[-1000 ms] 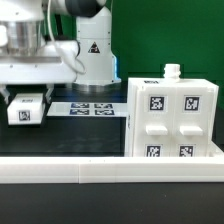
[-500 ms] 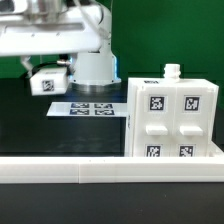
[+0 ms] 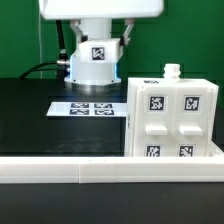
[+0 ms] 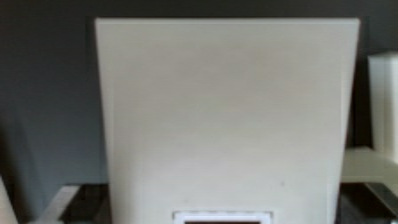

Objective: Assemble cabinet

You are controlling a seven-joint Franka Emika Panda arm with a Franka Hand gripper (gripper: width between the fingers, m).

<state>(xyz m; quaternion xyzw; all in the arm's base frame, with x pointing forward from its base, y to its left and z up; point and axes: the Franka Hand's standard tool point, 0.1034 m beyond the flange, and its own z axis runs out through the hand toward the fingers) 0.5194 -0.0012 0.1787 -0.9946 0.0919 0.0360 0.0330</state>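
Observation:
The cabinet [image 3: 170,118] is a large white box with four tagged panels on its face, standing at the exterior view's right on the black table. My gripper [image 3: 98,56] is raised above the table, left of the cabinet and in front of the arm's base. It is shut on a small flat white tagged block [image 3: 98,52]. In the wrist view this block [image 4: 222,110] fills most of the picture as a plain white face, held in my gripper [image 4: 217,203]. A dark finger [image 4: 75,200] shows at its side.
The marker board [image 3: 88,108] lies flat on the table below the gripper, next to the cabinet. A long white rail [image 3: 100,171] runs across the front. The arm's white base [image 3: 92,70] stands behind the board.
The gripper has risen from low at the exterior view's left and moved right, carrying the white tagged block up in front of the arm's base. The cabinet has not moved.

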